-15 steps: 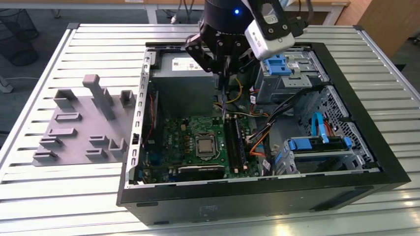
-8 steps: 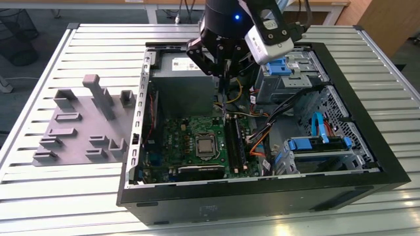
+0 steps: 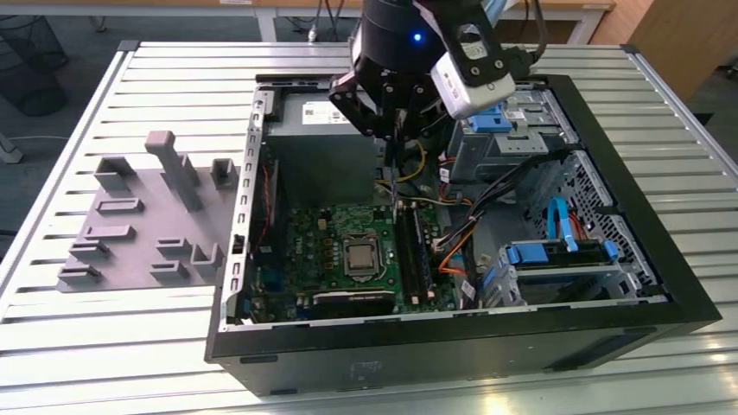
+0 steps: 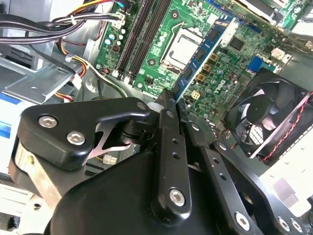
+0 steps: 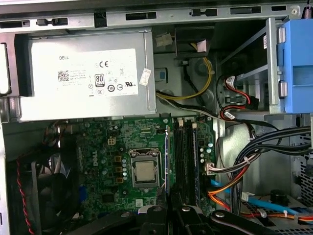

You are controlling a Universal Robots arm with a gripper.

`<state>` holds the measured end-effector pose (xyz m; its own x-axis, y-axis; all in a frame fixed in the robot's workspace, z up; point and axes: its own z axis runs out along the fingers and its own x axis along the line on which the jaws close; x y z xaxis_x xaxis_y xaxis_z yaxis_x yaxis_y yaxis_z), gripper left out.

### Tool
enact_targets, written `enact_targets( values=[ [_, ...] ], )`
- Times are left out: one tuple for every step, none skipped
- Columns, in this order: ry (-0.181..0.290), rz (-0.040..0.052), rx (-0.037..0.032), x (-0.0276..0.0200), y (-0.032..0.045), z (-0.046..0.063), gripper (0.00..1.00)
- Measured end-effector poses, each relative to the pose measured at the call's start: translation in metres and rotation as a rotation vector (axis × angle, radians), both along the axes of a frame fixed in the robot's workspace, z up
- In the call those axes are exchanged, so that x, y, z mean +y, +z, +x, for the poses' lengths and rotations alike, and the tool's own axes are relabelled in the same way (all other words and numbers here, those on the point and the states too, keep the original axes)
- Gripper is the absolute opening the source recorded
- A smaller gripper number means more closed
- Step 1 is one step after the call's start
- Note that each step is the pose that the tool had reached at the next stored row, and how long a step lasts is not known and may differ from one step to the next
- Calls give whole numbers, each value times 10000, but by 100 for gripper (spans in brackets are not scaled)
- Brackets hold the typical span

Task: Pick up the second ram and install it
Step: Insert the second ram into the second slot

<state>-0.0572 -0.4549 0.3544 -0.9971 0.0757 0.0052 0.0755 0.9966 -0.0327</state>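
- While hanging over the open computer case, my gripper has its fingers pressed together on the second ram, which I hold edge-on.
- Ram hangs above the motherboard, between the processor and the black memory slots. Cannot tell whether it touches the board.
- One stick already sits in the slots.
- Grey tray lies outside the case, on the exterior view's left.

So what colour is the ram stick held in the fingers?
Blue, with dark chips; the ram stick shows best in the second wrist view.
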Motion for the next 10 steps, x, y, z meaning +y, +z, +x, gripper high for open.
enact_targets(
  values=[
    [0,1,0,0,-8,0,14],
    [0,0,0,0,-15,1,14],
    [0,0,0,0,-22,2,14],
    [0,0,0,0,-30,2,14],
    [0,0,0,0,-38,3,14],
    [0,0,0,0,-46,3,14],
    [0,1,0,0,-54,4,14],
    [0,0,0,0,-62,4,14],
    [0,0,0,0,-71,5,14],
    [0,1,0,0,-78,6,14]
  ],
)
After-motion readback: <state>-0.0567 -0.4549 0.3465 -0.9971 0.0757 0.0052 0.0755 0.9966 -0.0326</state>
